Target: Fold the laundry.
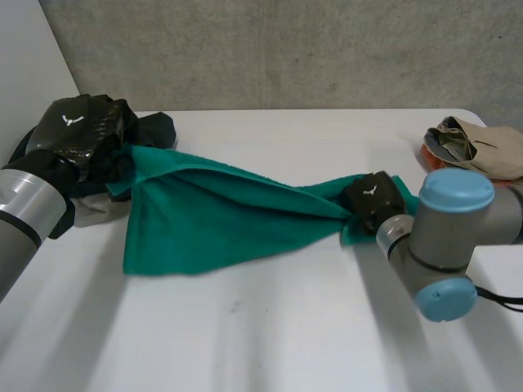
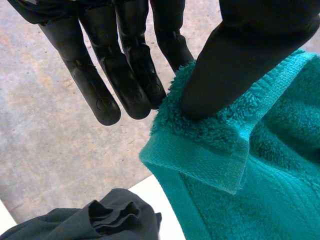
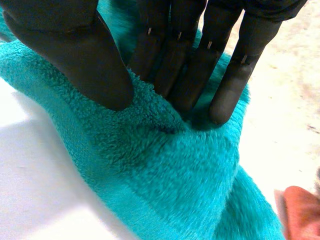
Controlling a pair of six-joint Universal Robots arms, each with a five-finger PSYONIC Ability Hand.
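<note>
Green towel (image 1: 204, 212), stretched across the table (image 1: 286, 327) between my left hand (image 1: 78, 131), pinching one corner by thumb, and right hand (image 1: 372, 196), clamped on the opposite end; risk: shallow left pinch slips, towel collapses onto dark clothes (image 1: 159, 126)

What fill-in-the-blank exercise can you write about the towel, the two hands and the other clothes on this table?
1. The left hand pinches the green towel between its thumb and ____.
2. The right hand also pinches the ____.
3. The dark clothes lie beside the ____ hand.
4. The beige cloth lies on the table beyond the ____ arm.
Missing words: fingers, towel, left, right.
</note>
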